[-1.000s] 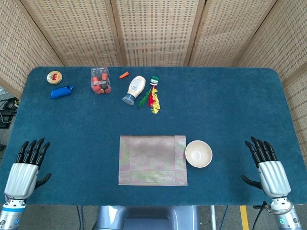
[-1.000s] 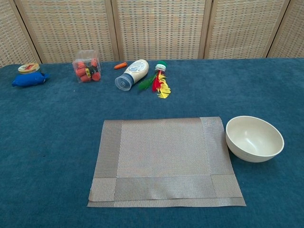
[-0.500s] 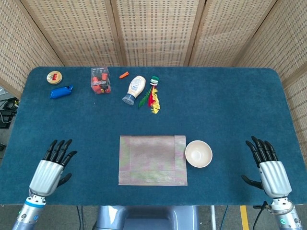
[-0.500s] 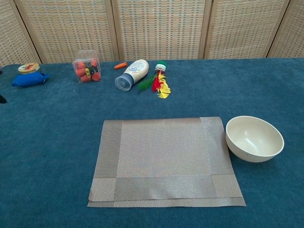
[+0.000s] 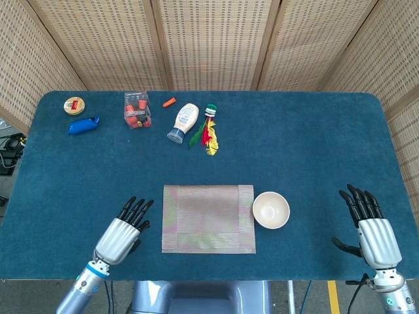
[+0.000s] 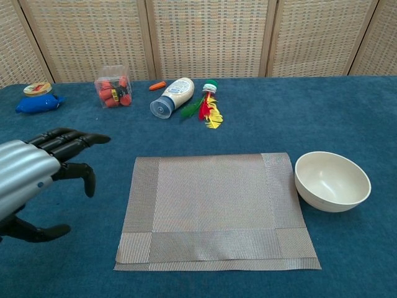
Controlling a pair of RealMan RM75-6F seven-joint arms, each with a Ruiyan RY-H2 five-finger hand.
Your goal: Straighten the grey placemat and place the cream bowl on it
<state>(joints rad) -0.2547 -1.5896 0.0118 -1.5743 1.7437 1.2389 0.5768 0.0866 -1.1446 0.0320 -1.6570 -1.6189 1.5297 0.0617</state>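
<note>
Left hand (image 5: pixel 121 232) hovers empty, fingers spread, at 9 o'clock of the folded grey placemat (image 5: pixel 208 218) — probably to straighten it — cream bowl (image 5: pixel 271 210) at 3 o'clock; right hand (image 5: pixel 372 230) idle, open.

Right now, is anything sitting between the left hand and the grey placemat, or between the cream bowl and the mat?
Nothing visible. Bare blue table separates the left hand from the grey placemat, and the cream bowl sits right beside its right edge. The clutter lies along the far side.
</note>
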